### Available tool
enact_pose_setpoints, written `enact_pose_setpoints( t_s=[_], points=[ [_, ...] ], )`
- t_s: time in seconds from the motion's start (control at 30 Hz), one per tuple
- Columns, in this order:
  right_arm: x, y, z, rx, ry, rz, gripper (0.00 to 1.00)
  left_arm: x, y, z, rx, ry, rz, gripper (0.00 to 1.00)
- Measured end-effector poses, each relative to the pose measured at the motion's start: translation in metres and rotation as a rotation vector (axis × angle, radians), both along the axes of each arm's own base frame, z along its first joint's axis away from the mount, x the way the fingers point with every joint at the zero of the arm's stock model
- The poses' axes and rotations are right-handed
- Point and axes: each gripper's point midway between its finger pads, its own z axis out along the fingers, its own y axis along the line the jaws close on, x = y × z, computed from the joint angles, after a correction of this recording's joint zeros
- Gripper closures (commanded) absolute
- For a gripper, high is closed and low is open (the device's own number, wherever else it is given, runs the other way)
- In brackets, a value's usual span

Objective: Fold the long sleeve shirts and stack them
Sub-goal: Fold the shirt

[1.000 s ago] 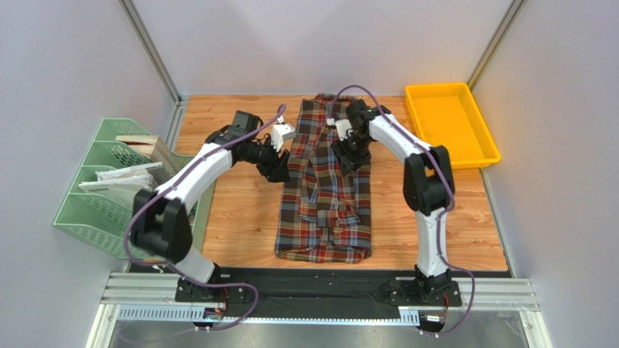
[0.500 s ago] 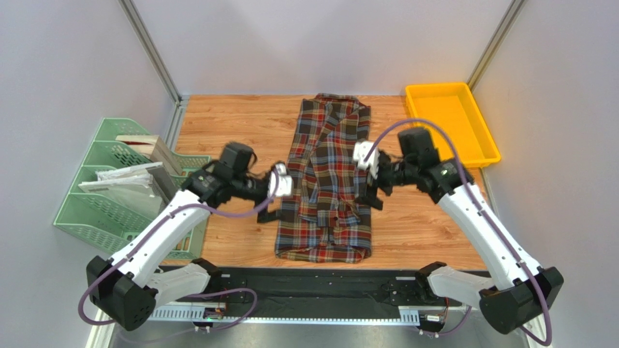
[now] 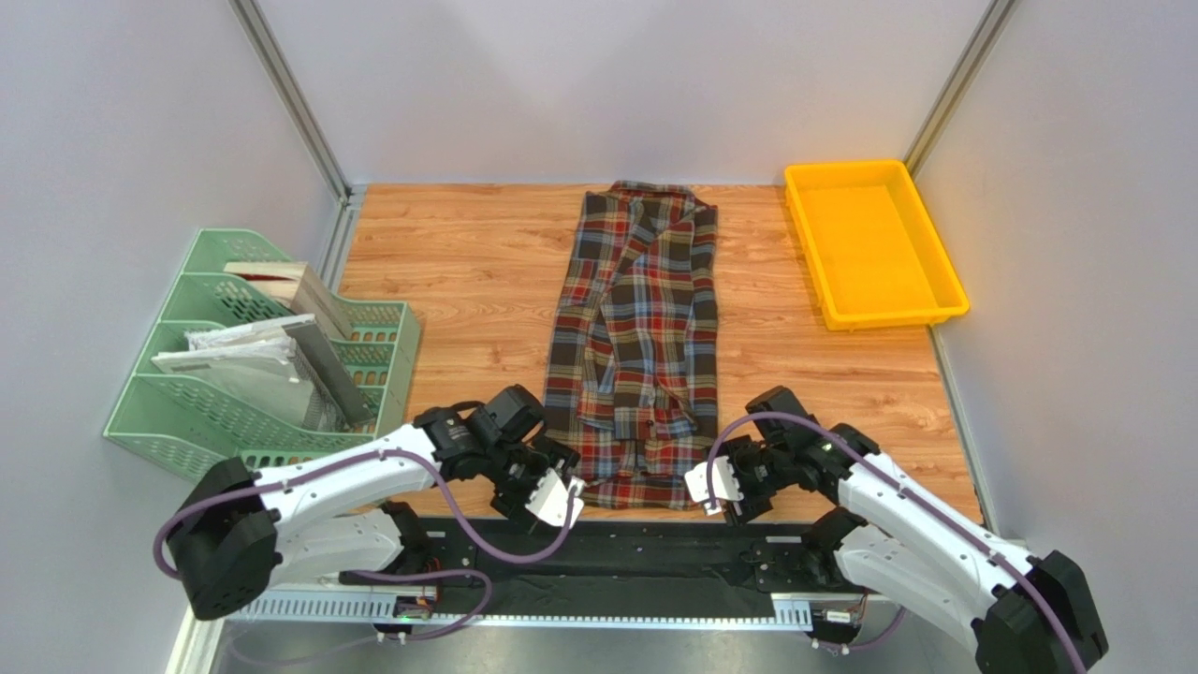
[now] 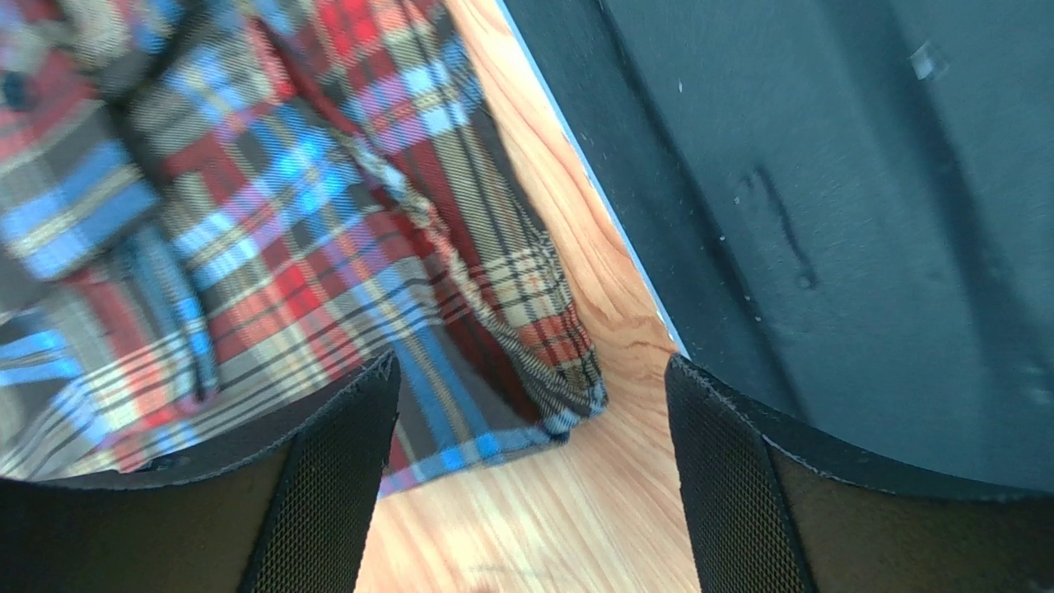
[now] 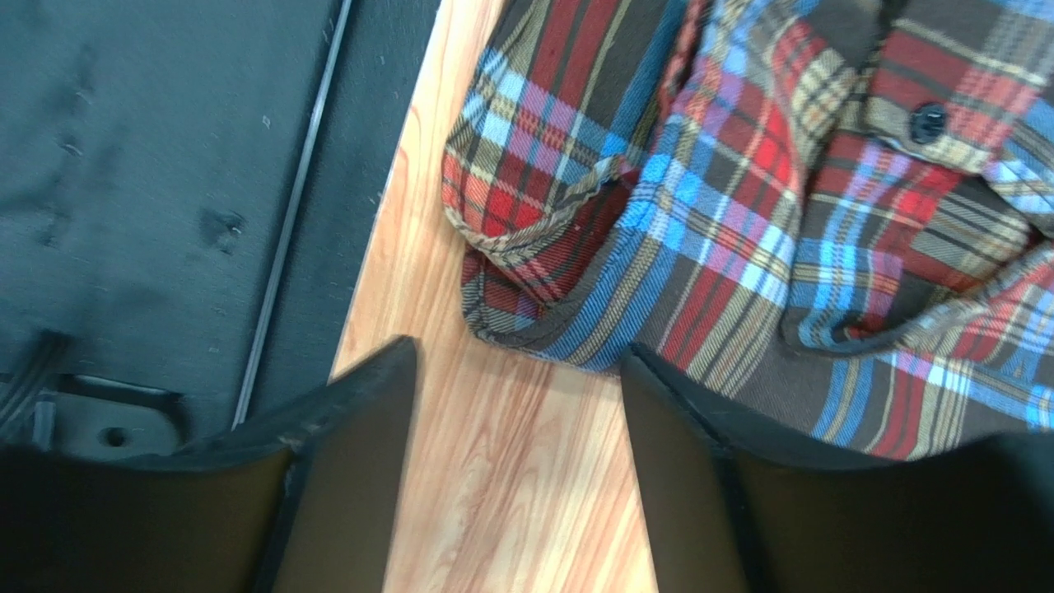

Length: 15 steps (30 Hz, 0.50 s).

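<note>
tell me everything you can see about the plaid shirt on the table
The soft flannel shirt in brown, red, blue and cream plaid lies flat on the wooden tabletop, folded lengthwise into a long narrow strip, collar end seemingly far, hem near the black base strip. Rumpled folds sit near the hem, and a dark button shows. The left gripper and right gripper hover open at its two near corners; neither visibly grips it.

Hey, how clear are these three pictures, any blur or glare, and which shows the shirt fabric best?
Top view: evenly lit and sharp, no glare, soft shadows only. Left wrist view: the shirt is blurred, its plaid lines smeared toward the upper left. Right wrist view: best for fabric, weave and a button readable; the fingers are dark and underlit.
</note>
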Motion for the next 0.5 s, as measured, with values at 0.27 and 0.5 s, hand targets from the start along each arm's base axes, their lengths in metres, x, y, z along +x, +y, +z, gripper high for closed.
enact_pose_setpoints(
  t_s=[0.27, 0.5],
  points=[
    [0.014, 0.009, -0.018, -0.016, -0.085, 0.064, 0.41, 0.011, 0.000, -0.026, 0.064, -0.066, -0.036, 0.19],
    [0.025, 0.025, -0.017, 0.021, -0.186, 0.120, 0.54, 0.019, -0.013, -0.028, 0.052, -0.102, -0.058, 0.58]
  ],
)
